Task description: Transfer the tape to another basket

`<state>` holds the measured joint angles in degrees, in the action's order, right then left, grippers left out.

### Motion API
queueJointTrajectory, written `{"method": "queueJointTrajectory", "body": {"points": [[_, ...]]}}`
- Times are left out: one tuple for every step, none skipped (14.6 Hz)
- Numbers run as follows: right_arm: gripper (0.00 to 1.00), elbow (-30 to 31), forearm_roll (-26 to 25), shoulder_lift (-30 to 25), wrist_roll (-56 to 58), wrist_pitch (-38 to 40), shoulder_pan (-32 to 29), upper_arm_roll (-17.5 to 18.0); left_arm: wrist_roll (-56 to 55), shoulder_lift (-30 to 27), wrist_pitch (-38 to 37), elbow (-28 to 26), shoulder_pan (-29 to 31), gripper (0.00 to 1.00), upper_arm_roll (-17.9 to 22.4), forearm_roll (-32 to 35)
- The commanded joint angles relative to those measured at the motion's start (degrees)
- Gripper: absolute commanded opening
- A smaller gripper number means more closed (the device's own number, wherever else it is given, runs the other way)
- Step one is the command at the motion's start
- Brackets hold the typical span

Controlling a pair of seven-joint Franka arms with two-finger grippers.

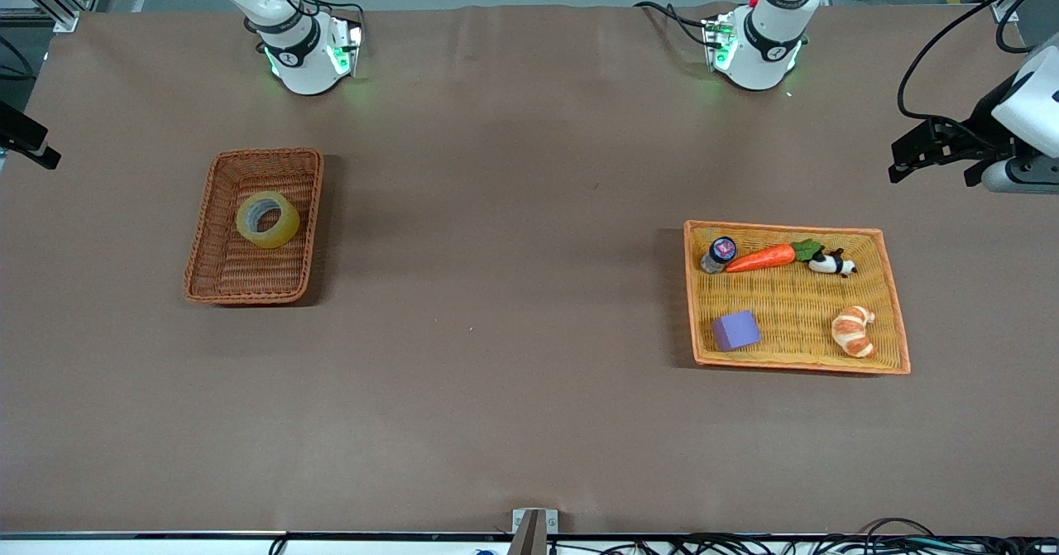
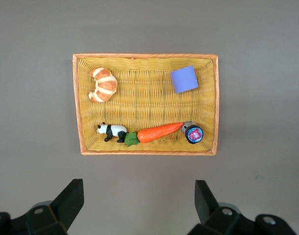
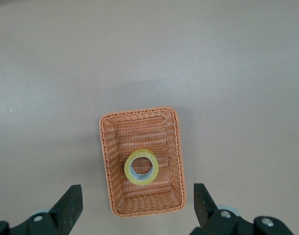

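The left tool [image 2: 135, 208] hangs high over the tabletop [image 1: 496, 290] beside the orange-yellow tray [image 2: 81, 105], at the left arm's edge, fingers spread wide and empty. The right tool [image 3: 135, 210] hangs above the right arm's end, likewise spread wide, holding nothing. The tape [image 1: 267, 219] lies flat in the basket [image 1: 217, 216] there, near the middle.

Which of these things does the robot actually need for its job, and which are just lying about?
Needed:
tape
basket holding it
tray

Lying about, all in the tray:
carrot
panda
croissant
purple block
small bottle
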<state>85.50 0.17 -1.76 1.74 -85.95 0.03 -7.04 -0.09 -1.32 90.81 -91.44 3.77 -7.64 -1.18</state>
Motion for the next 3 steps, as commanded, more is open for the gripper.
{"method": "queueJointTrajectory", "body": {"points": [[1.00,-1.48,0.62,0.80,-0.60,1.14,-0.21,0.62,0.09,1.06,-0.20,1.88,-0.35,1.00,-0.09,1.35],[1.00,-1.48,0.62,0.80,-0.51,1.14,0.06,0.54,0.09,1.06,-0.20,1.88,-0.35,1.00,-0.09,1.35],[1.00,-1.30,0.62,0.80,-0.51,1.22,0.06,0.62,0.00,1.06,-0.20,1.97,-0.43,1.00,-0.18,1.35]]}}
